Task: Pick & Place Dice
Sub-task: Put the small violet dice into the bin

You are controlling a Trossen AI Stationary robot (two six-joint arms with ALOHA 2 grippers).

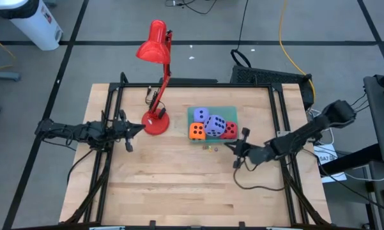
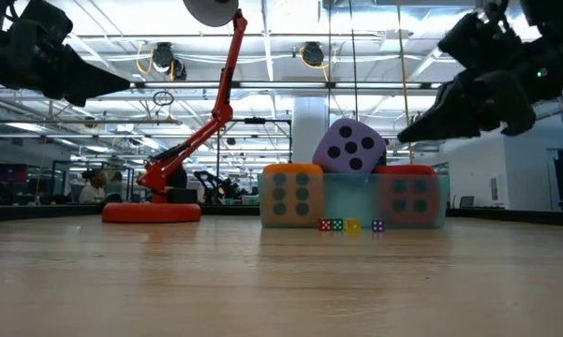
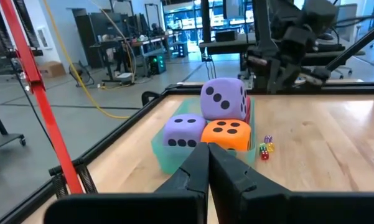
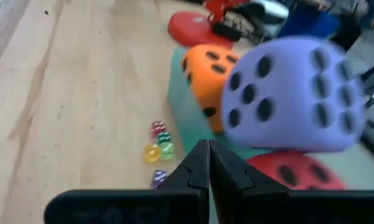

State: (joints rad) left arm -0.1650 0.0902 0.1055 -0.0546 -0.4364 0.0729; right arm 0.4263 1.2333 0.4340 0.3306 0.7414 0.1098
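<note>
High view is showing all four dice sitting in a teal tray [image 1: 231, 110] near the worktop's [image 1: 179, 185] middle: an orange die [image 1: 197, 131], a red die [image 1: 229, 131], one lavender die [image 1: 200, 115], and another lavender die [image 1: 215, 124] resting on top. Right pincer [image 1: 238, 146] is hovering just beside the tray, clenched and gripping nothing. Left pincer [image 1: 138, 128] is waiting, clenched, near a red lamp [image 1: 156, 121].
</note>
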